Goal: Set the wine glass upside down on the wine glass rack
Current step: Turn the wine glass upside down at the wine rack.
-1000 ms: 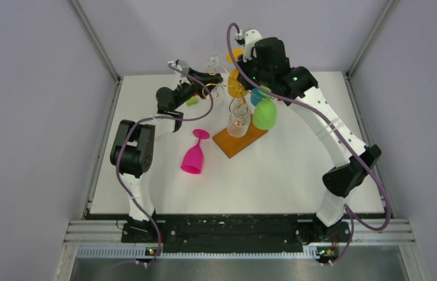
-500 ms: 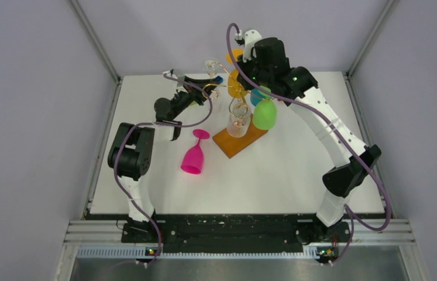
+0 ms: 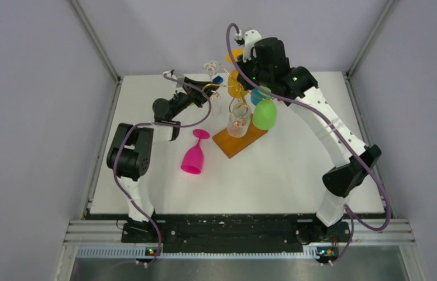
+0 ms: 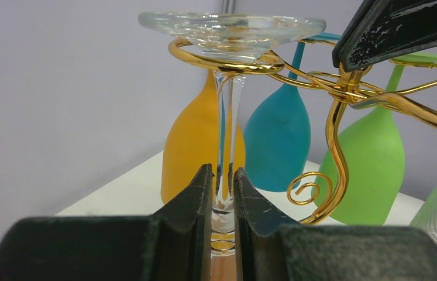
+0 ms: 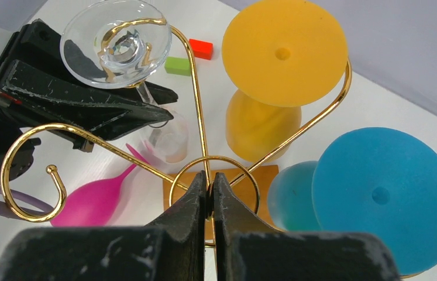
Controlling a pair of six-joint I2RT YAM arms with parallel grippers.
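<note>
Left end effector (image 4: 223, 178) grips clear wine glass (image 4: 228, 105) stem; right end effector (image 5: 210, 181) clamps wine glass rack (image 3: 236, 143).

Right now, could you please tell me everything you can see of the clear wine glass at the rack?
The clear wine glass looks like transparent, colourless glass, empty and intact. It is upside down and upright. Its round flat foot is on top and seems to rest on a curled arm of the gold wine glass rack, with the thin stem running straight down through that loop. The left gripper is closed on the stem low down. The bowl shows below in the right wrist view.
</note>
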